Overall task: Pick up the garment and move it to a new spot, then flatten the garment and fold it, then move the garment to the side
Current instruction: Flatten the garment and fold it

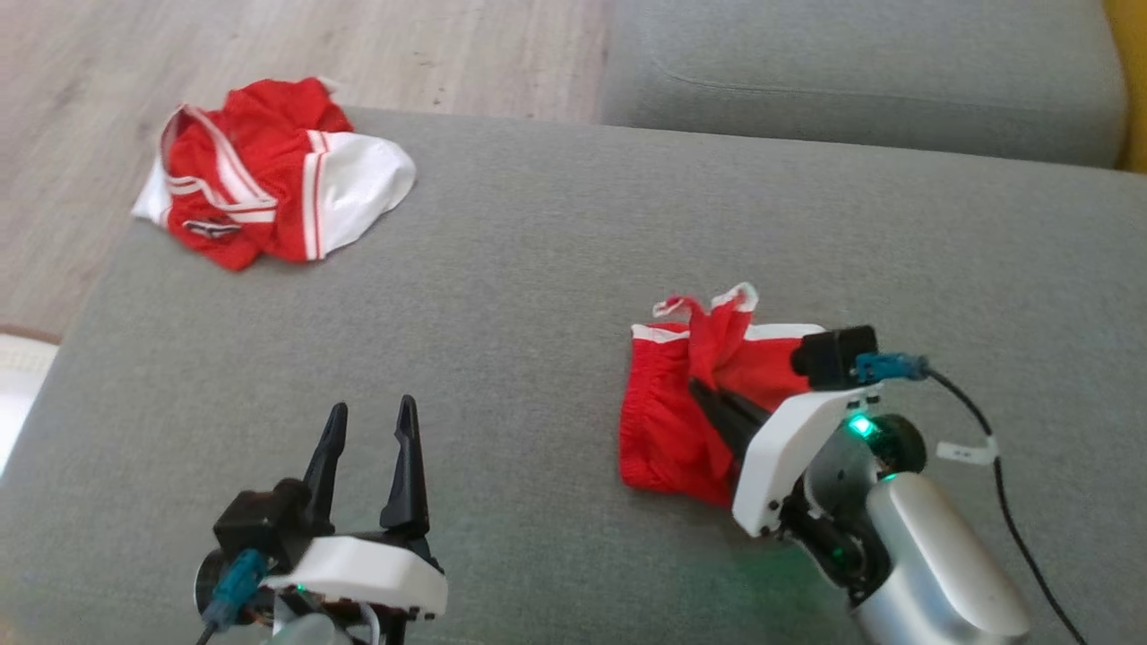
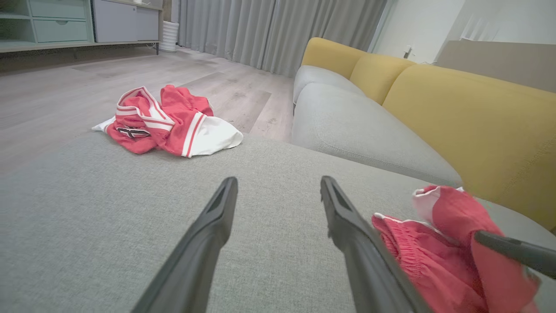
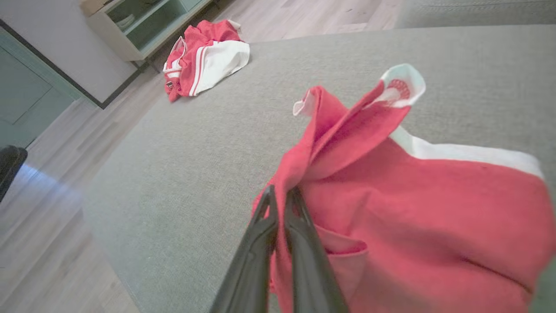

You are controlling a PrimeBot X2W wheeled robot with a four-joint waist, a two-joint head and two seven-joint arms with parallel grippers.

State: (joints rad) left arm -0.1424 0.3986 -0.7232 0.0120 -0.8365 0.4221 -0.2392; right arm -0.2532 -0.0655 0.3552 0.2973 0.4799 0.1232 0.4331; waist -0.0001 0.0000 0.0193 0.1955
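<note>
The garment (image 1: 663,421) is a pair of red shorts with white trim, lying bunched on the grey cushion (image 1: 538,269) at the right. My right gripper (image 1: 701,387) is shut on a fold of it, and the pinched cloth stands up in a peak. The right wrist view shows that gripper (image 3: 281,191) closed on the red fabric (image 3: 412,208). My left gripper (image 1: 373,405) stands open near the front edge, well left of the shorts, with nothing between its fingers. In the left wrist view the left gripper (image 2: 279,180) points across bare cushion, the shorts (image 2: 417,256) at its right.
A second red and white garment (image 1: 269,175) lies crumpled at the cushion's far left corner, by the wooden floor (image 1: 90,90). Another grey seat (image 1: 851,72) lies behind. A yellow backrest (image 2: 469,113) rises on the right. A black cable (image 1: 1004,484) trails from my right wrist.
</note>
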